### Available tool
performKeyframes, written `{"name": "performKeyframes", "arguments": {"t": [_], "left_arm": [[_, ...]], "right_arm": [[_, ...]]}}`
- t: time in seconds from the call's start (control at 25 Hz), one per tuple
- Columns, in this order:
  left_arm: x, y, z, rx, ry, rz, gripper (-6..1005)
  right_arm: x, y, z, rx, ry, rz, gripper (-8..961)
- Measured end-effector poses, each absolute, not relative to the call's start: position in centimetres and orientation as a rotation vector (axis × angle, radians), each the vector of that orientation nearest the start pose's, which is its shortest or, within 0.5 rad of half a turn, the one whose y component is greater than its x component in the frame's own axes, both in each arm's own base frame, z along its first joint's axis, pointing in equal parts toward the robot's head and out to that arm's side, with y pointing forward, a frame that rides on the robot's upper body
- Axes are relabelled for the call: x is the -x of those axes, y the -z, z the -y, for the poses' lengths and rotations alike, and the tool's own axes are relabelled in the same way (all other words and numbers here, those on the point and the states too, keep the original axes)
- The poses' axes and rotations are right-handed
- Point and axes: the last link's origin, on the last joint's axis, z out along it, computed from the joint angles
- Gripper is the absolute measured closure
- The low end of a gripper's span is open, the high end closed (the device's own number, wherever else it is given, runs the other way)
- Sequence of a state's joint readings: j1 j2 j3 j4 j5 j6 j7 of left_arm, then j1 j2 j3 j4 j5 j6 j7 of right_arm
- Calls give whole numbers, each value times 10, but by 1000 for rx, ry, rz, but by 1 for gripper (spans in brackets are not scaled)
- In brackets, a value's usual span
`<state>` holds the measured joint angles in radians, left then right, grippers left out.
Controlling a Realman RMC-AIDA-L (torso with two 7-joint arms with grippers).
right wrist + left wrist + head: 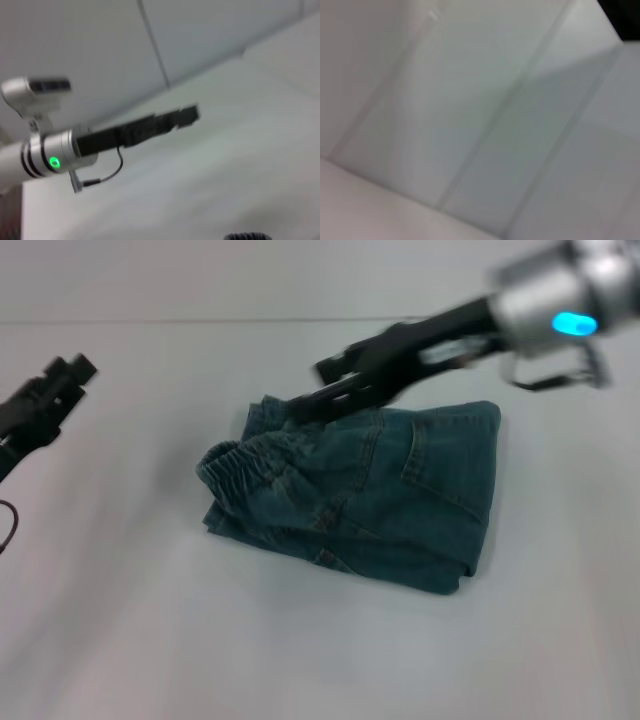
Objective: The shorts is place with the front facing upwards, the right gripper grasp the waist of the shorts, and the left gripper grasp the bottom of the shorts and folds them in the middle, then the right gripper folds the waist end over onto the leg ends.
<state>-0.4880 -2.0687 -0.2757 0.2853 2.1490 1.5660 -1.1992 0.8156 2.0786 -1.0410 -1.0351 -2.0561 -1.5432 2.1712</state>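
Note:
The denim shorts lie folded into a compact bundle at the middle of the table. The ruffled elastic waist sits on top at the bundle's left side, and the leg ends are hidden under it. My right gripper hovers over the bundle's far left corner, well above the cloth, open and holding nothing. My left gripper stays off to the left, well away from the shorts, open and empty. The right wrist view shows the left gripper in the air. The left wrist view shows pale surfaces and a black patch at the top right corner.
A plain white table surrounds the shorts on all sides. Its back edge meets a pale wall. A thin black cable hangs at the far left by the left arm.

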Motion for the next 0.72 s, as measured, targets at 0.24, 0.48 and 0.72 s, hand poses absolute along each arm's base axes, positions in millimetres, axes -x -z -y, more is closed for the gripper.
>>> {"name": "performKeyframes", "arguments": {"t": [0.24,0.48,0.72], "left_arm": [[312,-35,-295,2256,1119,979,503],[301,-32,-279,2568,924,940,499],[294,-21,-276,2693,805,976,495]], "right_arm": [[-202,-23,-351,2851,-599,-894,76],[-284,-25,-304,2726,-707,-993,79],[-307,-30,-286,2631,-751,-981,81]]}}
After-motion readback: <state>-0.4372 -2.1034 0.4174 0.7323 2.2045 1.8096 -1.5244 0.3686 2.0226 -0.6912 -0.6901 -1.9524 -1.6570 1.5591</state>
